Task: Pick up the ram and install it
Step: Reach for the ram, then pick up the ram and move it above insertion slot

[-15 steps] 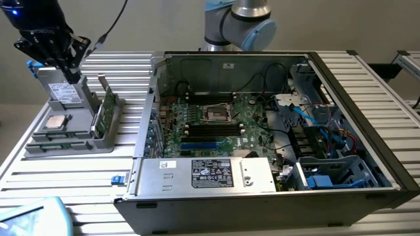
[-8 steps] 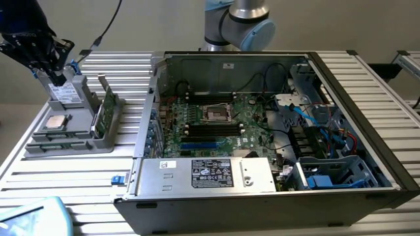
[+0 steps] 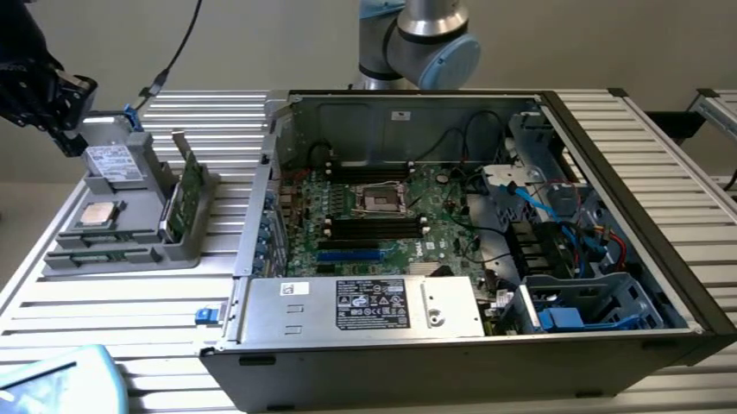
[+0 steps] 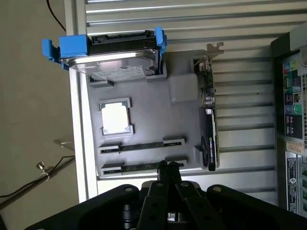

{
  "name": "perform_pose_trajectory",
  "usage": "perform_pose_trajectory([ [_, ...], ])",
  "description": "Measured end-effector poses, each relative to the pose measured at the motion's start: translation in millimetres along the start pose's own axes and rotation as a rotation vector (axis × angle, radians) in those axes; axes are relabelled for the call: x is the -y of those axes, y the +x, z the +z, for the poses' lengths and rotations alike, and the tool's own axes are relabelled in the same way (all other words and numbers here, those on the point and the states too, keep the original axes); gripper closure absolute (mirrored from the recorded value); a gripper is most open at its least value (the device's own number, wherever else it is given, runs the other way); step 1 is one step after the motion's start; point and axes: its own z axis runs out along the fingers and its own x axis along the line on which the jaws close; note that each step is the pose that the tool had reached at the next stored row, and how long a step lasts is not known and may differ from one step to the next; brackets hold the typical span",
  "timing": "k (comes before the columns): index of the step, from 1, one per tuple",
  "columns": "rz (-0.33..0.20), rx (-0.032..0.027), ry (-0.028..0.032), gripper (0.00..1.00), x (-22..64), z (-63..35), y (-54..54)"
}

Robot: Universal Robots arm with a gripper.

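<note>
Hovering near the grey tray (image 4: 182, 115) on the ribbed metal table (image 4: 192, 19), beige floor (image 4: 29, 120) alongside: the tool (image 4: 169, 166), fingers together.

Two ram sticks (image 4: 141, 145), one hard drive (image 4: 120, 71), one processor (image 4: 115, 118), one green card (image 4: 209, 139).

table (image 3: 138, 302): ribbed metal slats
tray (image 3: 127, 257): grey, near table edge, exterior view's left
computer case (image 3: 461, 371): open, mid-table, beside tray

Ext cam high, wrist cam overhead (tray (image 4: 158, 120) shared)
</note>
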Motion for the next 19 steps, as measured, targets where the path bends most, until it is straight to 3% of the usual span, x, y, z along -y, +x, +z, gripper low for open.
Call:
perform_pose_trajectory([
  [1,0.000,-0.0025,0.0003,0.89,0.6,0.4,3.2],
  [19,-0.014,-0.0033,-0.0013,0.89,1.3,2.0,3.7],
])
